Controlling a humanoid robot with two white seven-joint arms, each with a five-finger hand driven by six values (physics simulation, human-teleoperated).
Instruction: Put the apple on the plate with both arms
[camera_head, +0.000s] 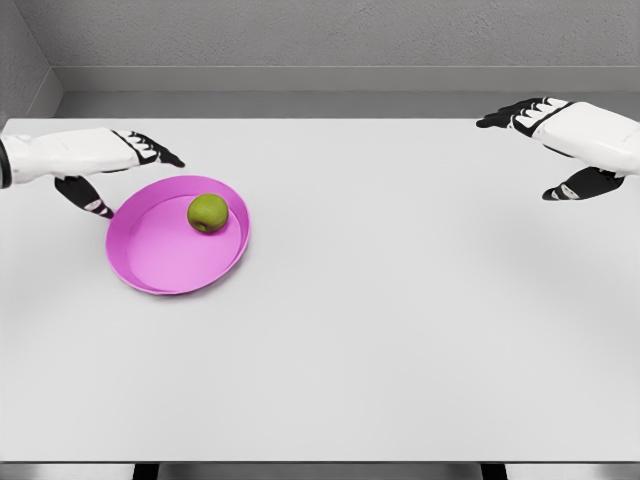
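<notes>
A green apple (208, 212) rests inside a round pink plate (160, 262) with a raised rim, toward its upper right edge, stem dimple facing forward. The plate lies on the left side of a white table (400, 330).

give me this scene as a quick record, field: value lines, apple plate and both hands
apple: green apple lying in the plate, toward its far right side
plate: pink plate on the white table, left of centre
left hand: left hand open, holds nothing, at the plate's far left edge
right hand: right hand open, holds nothing, far right, well away from the plate
</notes>
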